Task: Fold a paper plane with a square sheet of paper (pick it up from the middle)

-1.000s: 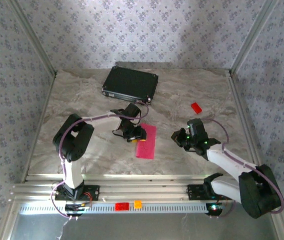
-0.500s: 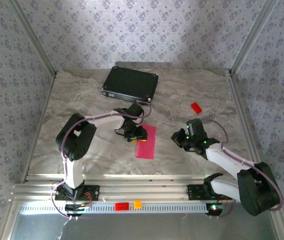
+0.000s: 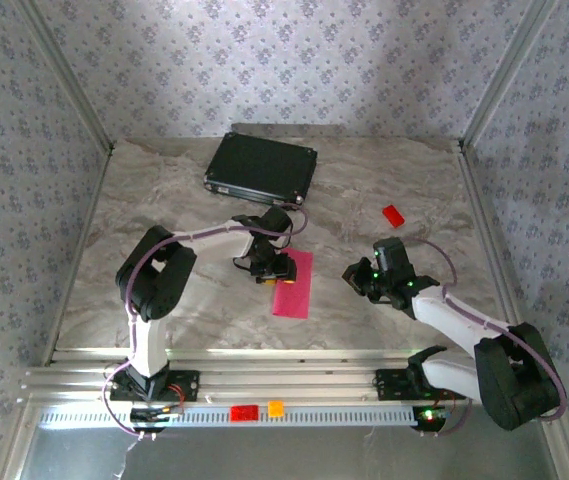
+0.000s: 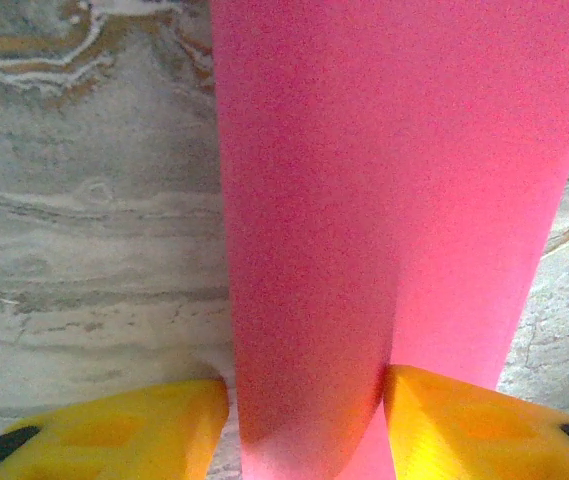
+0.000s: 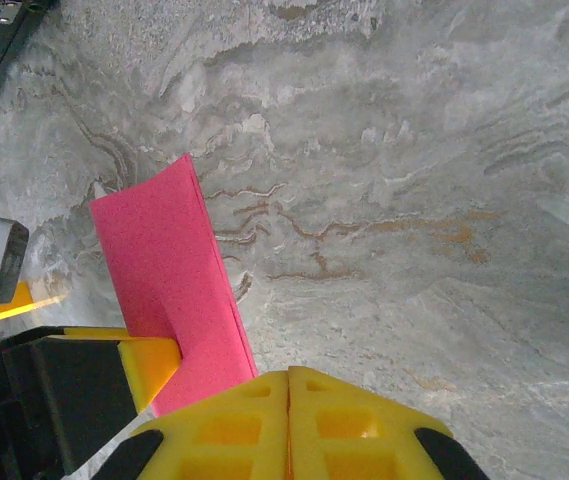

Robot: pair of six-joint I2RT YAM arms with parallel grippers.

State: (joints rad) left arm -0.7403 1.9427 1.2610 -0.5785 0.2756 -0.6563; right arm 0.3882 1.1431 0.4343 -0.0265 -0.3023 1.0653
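1. Top external view: the square sheet of paper (image 3: 294,284), folded into a narrow pink strip, lies mid-bench (image 3: 164,190).
2. The left end effector (image 3: 270,274) sits at the middle of the strip's left edge, its fingers (image 4: 114,430) parted and the paper spanning the gap.
3. The right end effector (image 3: 356,275), just right of the strip, is closed on nothing.
4. A black case (image 3: 261,167) lies farther back, and a red block (image 3: 393,215) lies to the right.

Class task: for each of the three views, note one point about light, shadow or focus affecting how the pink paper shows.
Top external: even light, the square sheet of paper small but sharp-edged on the table. Left wrist: the paper very close, its surface soft, darkening in shadow by the left claw. Right wrist: marble veins crisp, paper evenly lit, no glare.
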